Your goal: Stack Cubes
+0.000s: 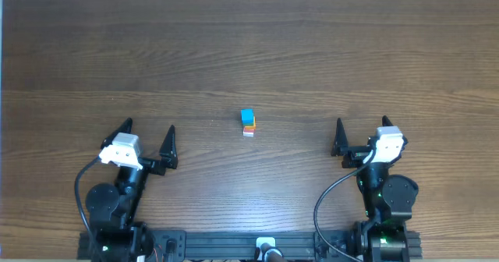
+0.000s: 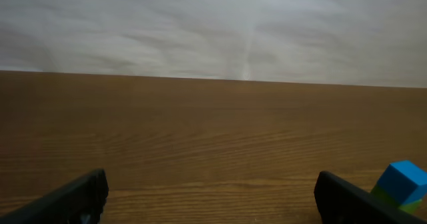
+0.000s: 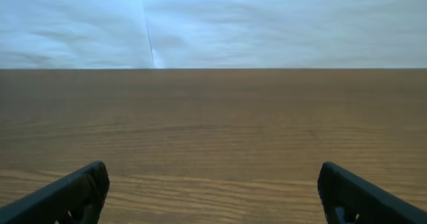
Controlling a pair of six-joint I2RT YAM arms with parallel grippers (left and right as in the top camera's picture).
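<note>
A small stack of cubes (image 1: 248, 122) stands in the middle of the wooden table, with a blue cube on top, then green, orange and a white one at the base. The left wrist view catches the stack's blue top cube (image 2: 401, 181) with green beneath it. My left gripper (image 1: 148, 143) rests open near the table's front left, well apart from the stack. My right gripper (image 1: 360, 139) rests open at the front right, also away from the stack. Nothing lies between the fingers of either one.
The wooden table (image 1: 249, 51) stretches bare behind and around the stack. A pale wall (image 3: 213, 24) rises beyond the table's far edge. Both arm bases stand at the front edge.
</note>
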